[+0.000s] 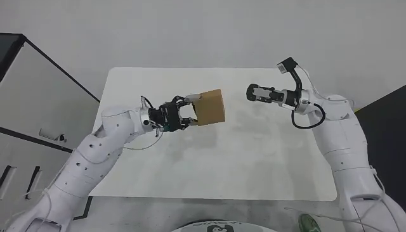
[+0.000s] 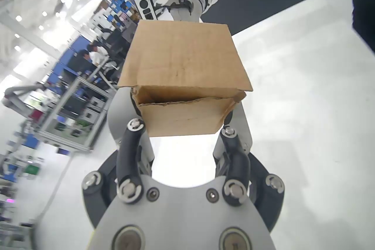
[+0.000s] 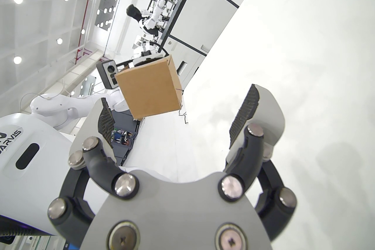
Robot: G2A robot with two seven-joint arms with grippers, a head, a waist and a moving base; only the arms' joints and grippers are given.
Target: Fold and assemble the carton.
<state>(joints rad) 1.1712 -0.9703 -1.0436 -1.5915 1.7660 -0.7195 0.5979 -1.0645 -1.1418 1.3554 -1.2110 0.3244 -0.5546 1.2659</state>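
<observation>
You had the left gripper (image 1: 191, 113) closed on the carton (image 1: 210, 107), one finger on each side wall at its near end, holding it over the left-centre part of the white table (image 1: 254, 168). From above you could not tell whether the carton touched the surface. In the right wrist view the carton (image 3: 148, 90) stood out against the room behind, with its lowest corner just at the line of the table (image 3: 293, 43) edge, so contact there was also unclear.

In the left wrist view the carton (image 2: 181, 63) covered the tips of the left gripper (image 2: 184, 119). You saw the dark links of its fingers, and their pale outer backs emerging from behind the side walls. The near end was open, with one ragged-edged flap hanging towards the wrist. The inside was in shadow, and the far end was out of sight behind the top panel.

Your right gripper (image 1: 252, 93) hung over the table a short way beyond the carton's far end, apart from it. Its ribbed pads (image 3: 244, 113) were spread wide around bare air in the right wrist view (image 3: 178, 104).
</observation>
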